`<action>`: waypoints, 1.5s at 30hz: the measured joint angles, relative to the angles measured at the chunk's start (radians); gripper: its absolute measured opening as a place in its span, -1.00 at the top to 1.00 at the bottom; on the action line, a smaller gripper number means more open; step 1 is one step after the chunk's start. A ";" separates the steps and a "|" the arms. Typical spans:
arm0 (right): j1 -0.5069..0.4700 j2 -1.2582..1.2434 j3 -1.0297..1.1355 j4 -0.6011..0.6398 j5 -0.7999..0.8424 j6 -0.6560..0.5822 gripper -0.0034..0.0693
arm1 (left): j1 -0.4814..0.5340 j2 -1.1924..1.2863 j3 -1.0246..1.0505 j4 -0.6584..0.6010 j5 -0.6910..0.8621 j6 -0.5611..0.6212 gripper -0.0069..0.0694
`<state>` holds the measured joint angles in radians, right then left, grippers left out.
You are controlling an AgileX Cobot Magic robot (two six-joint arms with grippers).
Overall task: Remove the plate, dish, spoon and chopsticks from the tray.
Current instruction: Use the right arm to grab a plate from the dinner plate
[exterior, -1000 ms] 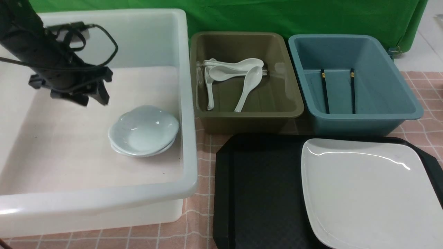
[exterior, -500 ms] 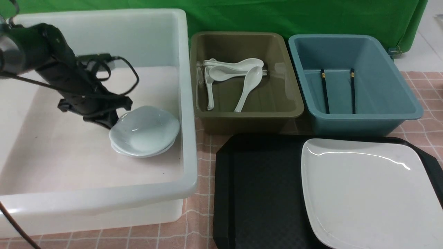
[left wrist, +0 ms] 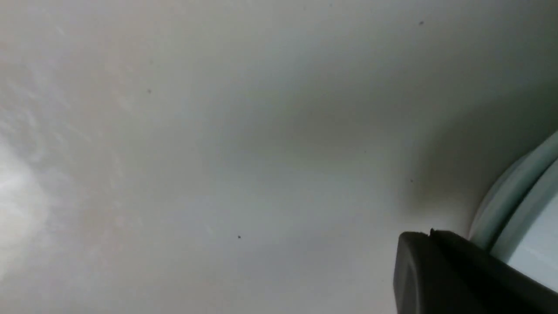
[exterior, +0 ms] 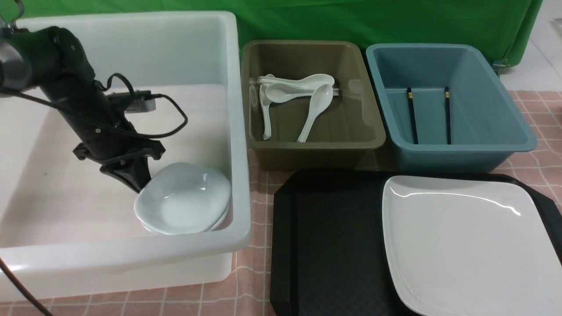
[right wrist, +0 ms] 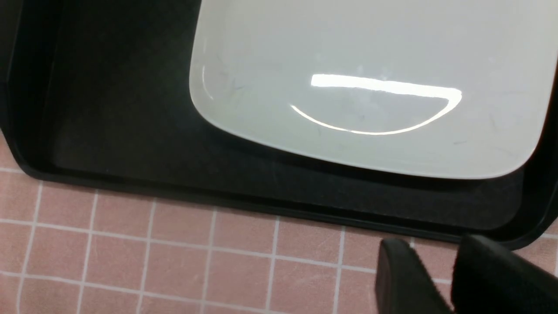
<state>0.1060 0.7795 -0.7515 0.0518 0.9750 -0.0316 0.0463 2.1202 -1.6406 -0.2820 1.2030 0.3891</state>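
Note:
The large white plate (exterior: pixel 465 245) (right wrist: pixel 370 87) lies on the right half of the black tray (exterior: pixel 325 245) (right wrist: pixel 130 131). Two pale dishes (exterior: pixel 184 199) sit stacked inside the white tub (exterior: pixel 239 131), close to its front wall. My left gripper (exterior: pixel 139 186) (left wrist: pixel 429 237) is shut with nothing in it, its tip against the dishes' left rim (left wrist: pixel 514 196). My right gripper (right wrist: pixel 436 250) hovers open over the tablecloth just outside the tray's rim, out of the front view. White spoons (exterior: pixel 307 109) lie in the olive tub. Black chopsticks (exterior: pixel 412 116) lie in the blue tub.
The olive tub (exterior: pixel 375 131) and blue tub (exterior: pixel 522 131) stand side by side behind the tray. A pink checked cloth (exterior: pixel 259 206) covers the table. A green backdrop (exterior: pixel 351 22) closes off the far side. The left arm's cable (exterior: pixel 175 114) loops above the white tub's floor.
The left arm dropped into the white tub and its gripper closed. The stacked dishes slid from the tub's middle toward its front wall with the fingertips against them.

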 joint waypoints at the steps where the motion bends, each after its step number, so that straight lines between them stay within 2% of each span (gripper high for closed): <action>1: 0.000 0.000 0.000 0.000 0.000 0.000 0.25 | 0.000 -0.003 -0.010 0.008 0.000 -0.002 0.83; 8: 0.000 0.000 0.000 0.000 0.000 0.000 0.25 | 0.000 -0.047 -0.102 0.074 0.007 -0.081 0.82; 17: 0.000 0.000 0.000 0.000 0.010 0.000 0.25 | 0.000 -0.231 -0.108 0.107 0.012 -0.159 0.82; 20: 0.000 0.000 0.000 0.000 0.011 0.000 0.25 | 0.000 -0.264 -0.108 0.084 0.012 -0.189 0.82; 25: 0.000 0.000 0.000 0.000 0.013 -0.002 0.25 | -0.027 -0.281 -0.108 -0.091 0.013 -0.209 0.82; 26: 0.000 0.000 0.000 0.000 0.015 -0.002 0.25 | -0.027 -0.282 -0.108 -0.095 0.013 -0.209 0.82; 30: 0.000 0.000 0.000 0.000 0.034 -0.016 0.34 | -0.158 -0.303 -0.108 -0.138 0.013 -0.210 0.82; 31: 0.000 0.000 0.000 -0.001 0.039 -0.019 0.45 | -0.196 -0.309 -0.108 -0.147 0.013 -0.210 0.82; 32: 0.000 0.000 0.000 -0.001 0.040 -0.022 0.47 | -0.212 -0.311 -0.108 -0.147 0.013 -0.210 0.82; 34: 0.000 0.000 0.000 -0.001 0.047 -0.034 0.69 | -0.277 -0.317 -0.108 -0.161 0.013 -0.210 0.82; 35: 0.000 0.000 0.000 -0.001 0.059 -0.036 0.82 | -0.362 -0.319 -0.108 -0.162 0.013 -0.210 0.82; 41: 0.000 0.000 0.000 -0.002 0.107 -0.041 0.82 | -0.559 -0.319 -0.108 -0.158 0.013 -0.214 0.79; 45: 0.000 0.000 0.000 -0.002 0.135 -0.041 0.82 | -0.666 -0.319 -0.108 -0.134 0.014 -0.227 0.70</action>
<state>0.1060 0.7795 -0.7515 0.0499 1.1104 -0.0726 -0.6197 1.8016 -1.7489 -0.4163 1.2171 0.1617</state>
